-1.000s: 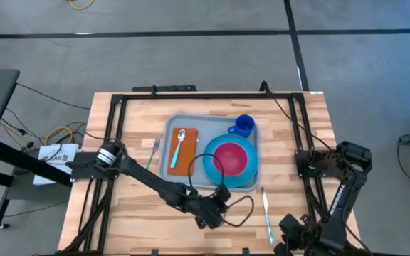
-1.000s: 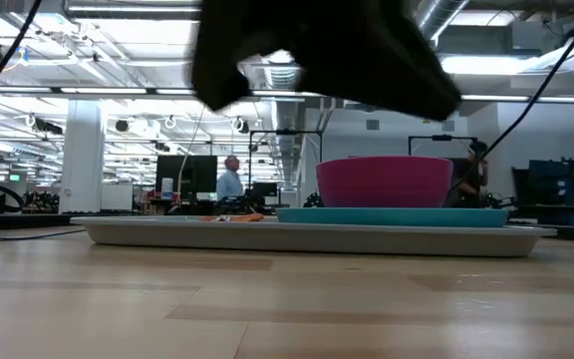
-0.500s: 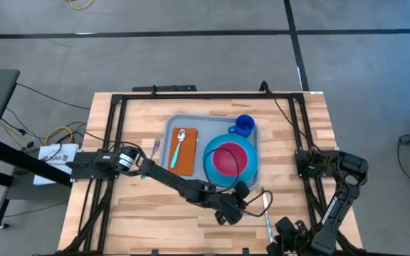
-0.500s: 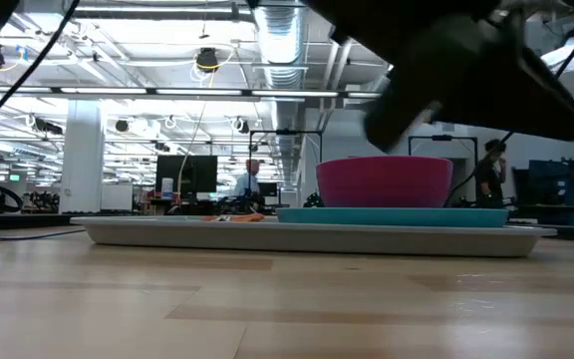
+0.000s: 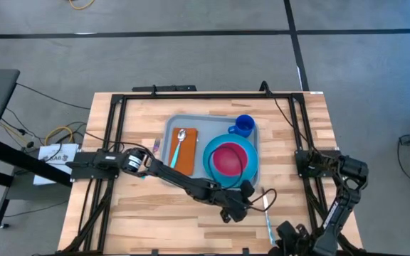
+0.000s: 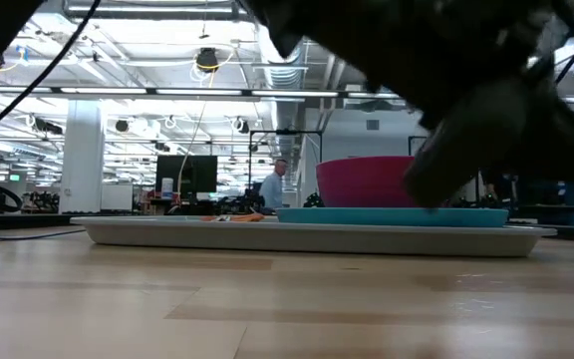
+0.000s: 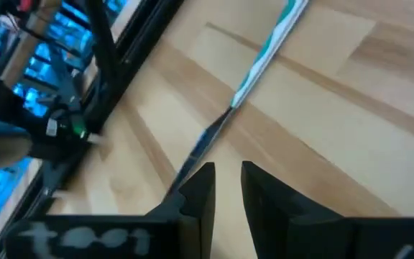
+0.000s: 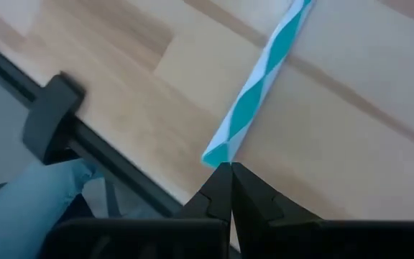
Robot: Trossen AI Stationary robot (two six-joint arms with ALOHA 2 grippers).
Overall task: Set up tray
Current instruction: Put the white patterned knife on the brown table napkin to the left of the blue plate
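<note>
The grey-blue tray (image 5: 175, 124) lies mid-table and carries an orange napkin (image 5: 184, 158) with a spoon (image 5: 179, 144), a light-blue plate (image 5: 209, 162) with a pink bowl (image 5: 228, 158), and a blue cup (image 5: 244, 126). A knife (image 5: 268, 222) with a teal-and-white striped handle (image 7: 268, 47) lies flat on the table by the tray's near right corner. My left gripper (image 7: 228, 188) is open, low over the blade's end (image 7: 205, 142). My right gripper (image 8: 229, 180) is shut, right at the handle's end (image 8: 218, 152). My right gripper points steeply down, its shut fingertips (image 8: 221, 176) right at the free end of the knife's handle (image 8: 218, 152). I cannot tell whether they touch it. The knife lies flat on the table.
A fork (image 5: 155, 147) lies on the table left of the tray. Black frame rails (image 5: 117, 135) run along the table's left, right and far sides. Bare wood shows between the tray and the near edge. In the low view the tray (image 6: 307, 234) spans the middle.
My left gripper has travelled along the tray's near side toward the table's right edge and sunk, arriving over the knife's blade. My right arm has lowered its gripper toward the knife's handle end. The knife and the tray's things have stayed put.
</note>
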